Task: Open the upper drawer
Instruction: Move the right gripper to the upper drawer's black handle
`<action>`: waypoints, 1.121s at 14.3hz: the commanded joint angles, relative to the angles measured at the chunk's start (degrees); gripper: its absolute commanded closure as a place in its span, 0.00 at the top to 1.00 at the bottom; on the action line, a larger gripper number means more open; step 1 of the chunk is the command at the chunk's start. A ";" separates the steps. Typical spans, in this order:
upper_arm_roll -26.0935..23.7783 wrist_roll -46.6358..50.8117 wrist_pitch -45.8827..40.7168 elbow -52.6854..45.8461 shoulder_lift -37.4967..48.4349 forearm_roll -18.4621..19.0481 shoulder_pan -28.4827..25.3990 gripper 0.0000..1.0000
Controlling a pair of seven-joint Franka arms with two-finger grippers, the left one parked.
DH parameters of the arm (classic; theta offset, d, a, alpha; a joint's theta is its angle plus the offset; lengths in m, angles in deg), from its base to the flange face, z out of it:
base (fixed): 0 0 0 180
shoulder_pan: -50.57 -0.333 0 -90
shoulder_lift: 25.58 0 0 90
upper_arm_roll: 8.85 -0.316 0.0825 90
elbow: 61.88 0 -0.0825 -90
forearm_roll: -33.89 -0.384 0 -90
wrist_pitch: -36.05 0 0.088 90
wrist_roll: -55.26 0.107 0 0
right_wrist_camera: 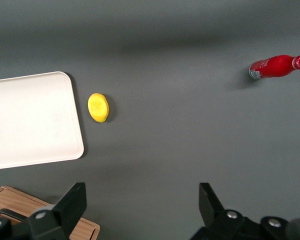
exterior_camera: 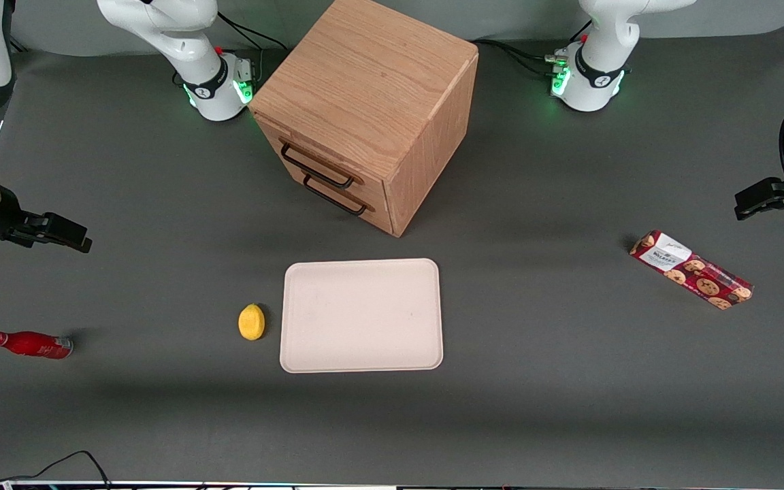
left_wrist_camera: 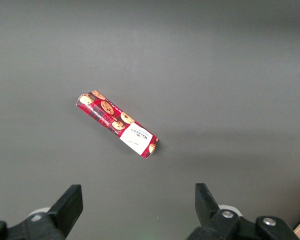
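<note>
Jaws spread over grey tabletop [right_wrist_camera: 190,150]

The cube cabinet [exterior_camera: 365,102] stood on the table [exterior_camera: 535,381] between the 2 arm bases, farther from the front camera than the tray [exterior_camera: 362,315]. Its upper drawer [exterior_camera: 317,165] sat shut above the lower drawer [exterior_camera: 337,194]. The lemon [exterior_camera: 251,321] lay just beside the tray, apart from it. The bottle [exterior_camera: 28,344] lay on its side toward the working arm's end of the table, the cookie box [exterior_camera: 691,269] toward the parked arm's end. The gripper [exterior_camera: 48,231] hung with fingers spread wide above the table at the working arm's end, well apart from the cabinet.
</note>
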 commanded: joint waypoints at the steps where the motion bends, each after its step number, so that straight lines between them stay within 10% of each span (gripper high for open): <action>1: 1.46 0.97 0.63 0.32 0.18 -0.02 -1.09 1.00; 7: 0.50 -0.95 -0.25 1.63 0.97 -0.90 -1.27 1.00; 16: -15.75 -16.06 -2.19 6.99 1.24 -1.26 -0.65 1.00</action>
